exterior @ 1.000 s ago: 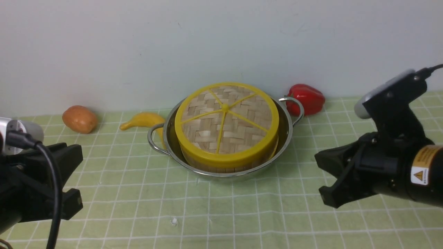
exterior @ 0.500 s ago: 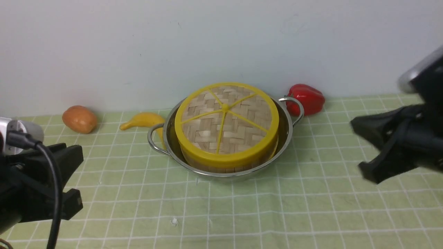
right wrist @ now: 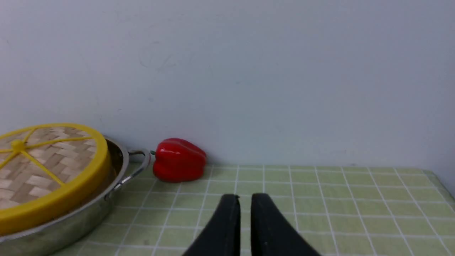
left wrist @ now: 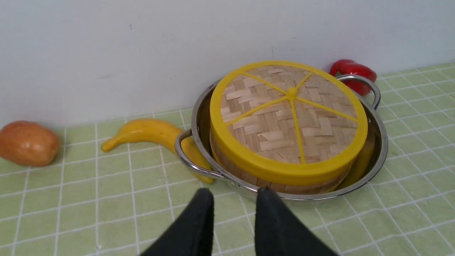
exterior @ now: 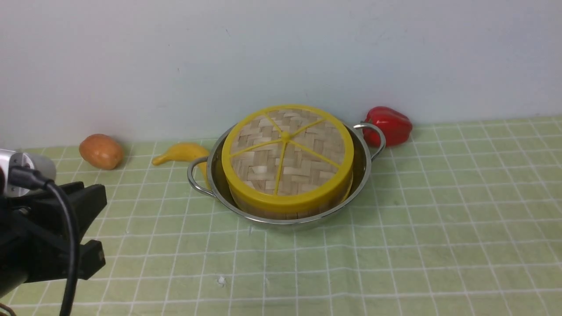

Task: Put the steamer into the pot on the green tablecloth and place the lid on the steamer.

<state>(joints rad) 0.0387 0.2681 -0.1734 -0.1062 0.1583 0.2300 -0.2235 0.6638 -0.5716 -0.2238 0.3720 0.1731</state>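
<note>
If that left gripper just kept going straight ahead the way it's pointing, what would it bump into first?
Most likely the pot: the left gripper points at its near wall, just below the lid, with only bare green tablecloth between them. Exact depth is hard to judge.

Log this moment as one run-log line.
lid: on steamer | steamer: in pot | left claw: empty, open | right claw: empty, barely parted
</note>
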